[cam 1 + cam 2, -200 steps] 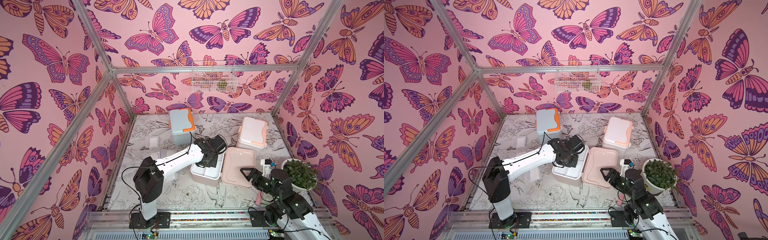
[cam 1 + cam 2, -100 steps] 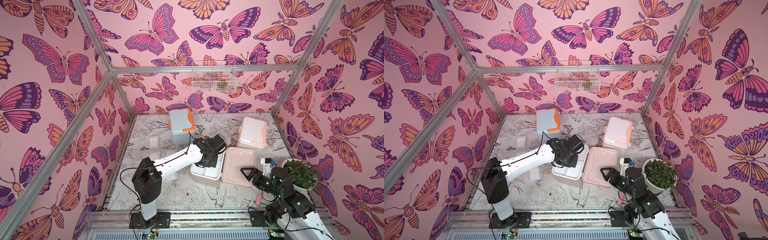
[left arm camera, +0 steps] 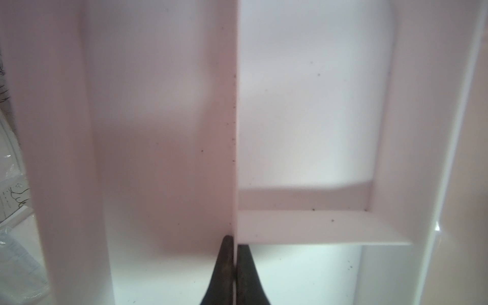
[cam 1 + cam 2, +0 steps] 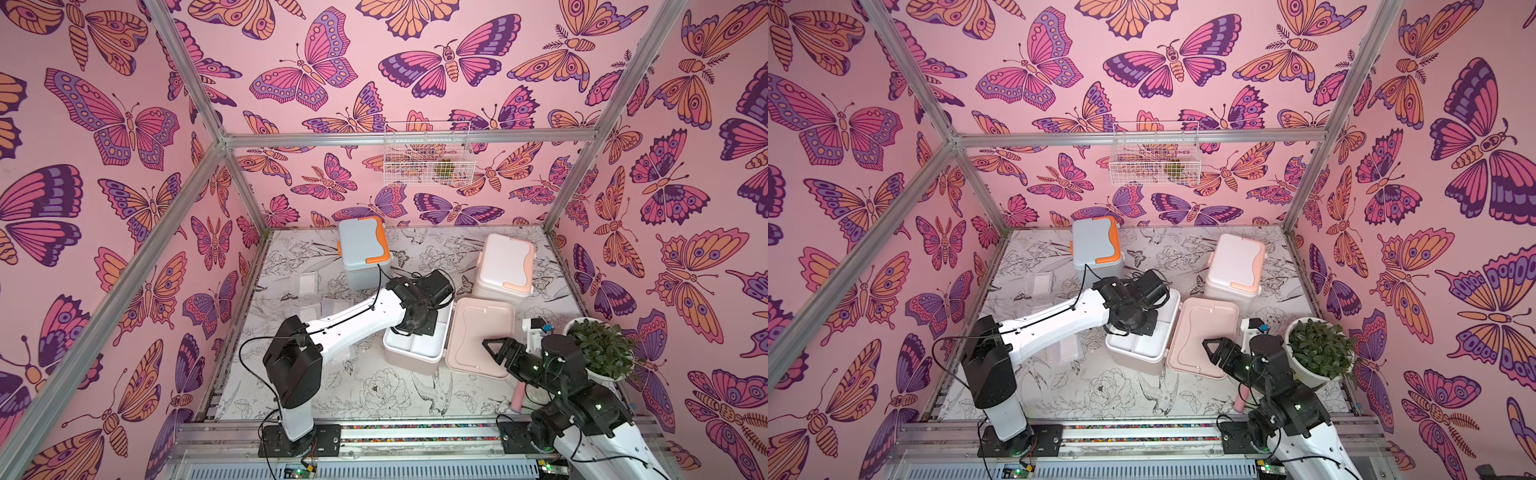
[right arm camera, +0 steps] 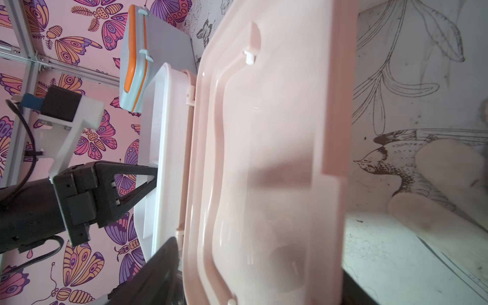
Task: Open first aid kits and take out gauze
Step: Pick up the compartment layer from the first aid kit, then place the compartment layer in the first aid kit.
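Only a slight shift of the open box: left claw [image 3: 235, 244] pinched together in the open dusty pink plastic box [image 4: 409, 365], right claw [image 4: 491, 350] apart; light blue plastic box [image 4: 361, 243] and white plastic box [image 4: 505, 259] above stay shut.

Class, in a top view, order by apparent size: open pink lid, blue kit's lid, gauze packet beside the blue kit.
1. open pink lid, largest, though nearer the camera
2. blue kit's lid
3. gauze packet, smallest

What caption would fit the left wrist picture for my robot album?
Left claw, pinched shut, at the middle wall of a white tray whose pockets look bare.
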Robot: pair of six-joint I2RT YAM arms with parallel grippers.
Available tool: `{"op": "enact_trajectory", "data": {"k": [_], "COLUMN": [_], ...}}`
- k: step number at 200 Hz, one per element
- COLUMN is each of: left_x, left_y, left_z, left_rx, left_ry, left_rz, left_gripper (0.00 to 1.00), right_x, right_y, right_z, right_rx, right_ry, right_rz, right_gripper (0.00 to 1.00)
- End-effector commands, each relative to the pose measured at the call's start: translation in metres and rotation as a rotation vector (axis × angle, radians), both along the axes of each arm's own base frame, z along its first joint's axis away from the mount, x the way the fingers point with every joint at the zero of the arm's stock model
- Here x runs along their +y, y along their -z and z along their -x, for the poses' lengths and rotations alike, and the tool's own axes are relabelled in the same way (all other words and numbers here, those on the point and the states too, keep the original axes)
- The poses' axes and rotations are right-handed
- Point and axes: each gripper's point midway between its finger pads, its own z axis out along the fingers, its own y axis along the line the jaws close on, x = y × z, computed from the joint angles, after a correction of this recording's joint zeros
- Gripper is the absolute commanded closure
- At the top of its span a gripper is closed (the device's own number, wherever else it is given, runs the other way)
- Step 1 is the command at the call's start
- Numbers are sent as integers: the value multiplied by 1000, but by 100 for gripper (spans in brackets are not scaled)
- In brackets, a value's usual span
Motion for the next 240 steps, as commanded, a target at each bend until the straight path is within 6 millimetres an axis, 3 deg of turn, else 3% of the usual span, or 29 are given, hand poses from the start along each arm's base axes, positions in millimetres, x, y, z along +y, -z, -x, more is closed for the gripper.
{"op": "enact_trajectory", "data": {"k": [1,68,100,130,134,185,212,240], "left_x": [-10,0,20,45,53,140,168,185], "left_y": [-22,-87,-112,-131,-145,-147,-144,-138], "left_z": [4,8,6,2,5,-9,-22,-30], "left_rx": [-23,-127,-152,-111,-136,-122,-64,-40], "left_ry": [36,70,53,22,18,-238,-354,-403], "left_rz": [74,241,361,604,649,881,1116,1217], "left_gripper": [100,100,100,100,100,100,100,100], "right_x": [1,4,4,5,6,10,13,12], "right_y": [-21,-24,-29,-33,-33,-44,-49,-50], "right_z": [-3,-4,-4,-4,-4,-3,-4,-4], "right_rx": [-54,-58,-63,-68,-68,-82,-85,-84], "right_ry": [-10,-21,-27,-34,-38,-81,-101,-103], "right_rz": [1,-7,-9,-10,-9,8,14,24], "right_gripper": [25,25,25,25,25,25,25,25]}}
